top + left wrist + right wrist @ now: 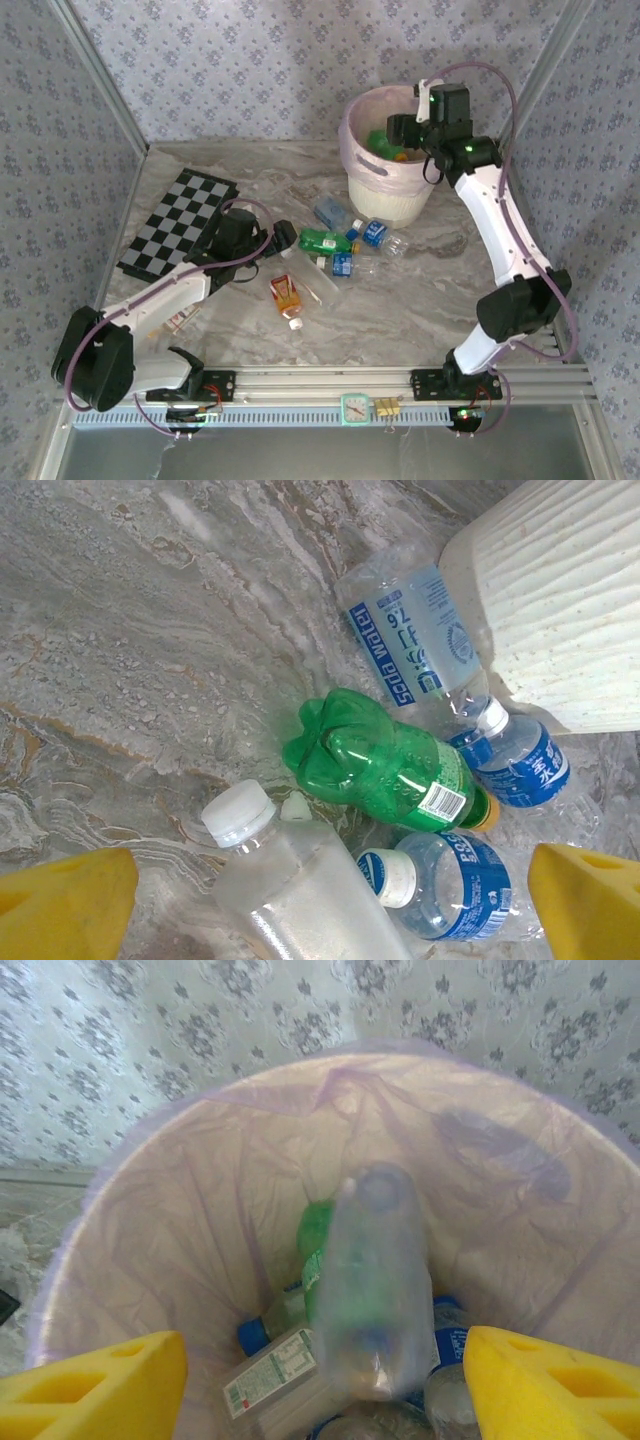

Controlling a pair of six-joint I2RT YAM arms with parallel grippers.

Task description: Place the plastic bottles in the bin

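A clear bottle, blurred, sits above the mouth of the bin, base toward the camera, between the yellow pads and touching neither. By my reading it is dropping free. Green, blue-capped and labelled bottles already lie on the bin's pink liner below. The right pincer is spread wide around the bottle, gripping nothing, and hovers over the bin's rim at the far side of the surface.

To do this step well, the pincer should stay centred over the opening, jaws apart, until the bottle is clear of the pads. It should then lift straight up so it does not snag the liner.

The rest wait on the surface beside the bin: a green bottle, a frosted bottle with a white cap and blue-labelled bottles packed close together, some touching. An orange-red bottle lies nearer the arms. The left pincer hangs over this cluster, fully spread and empty, beside the checkered board.
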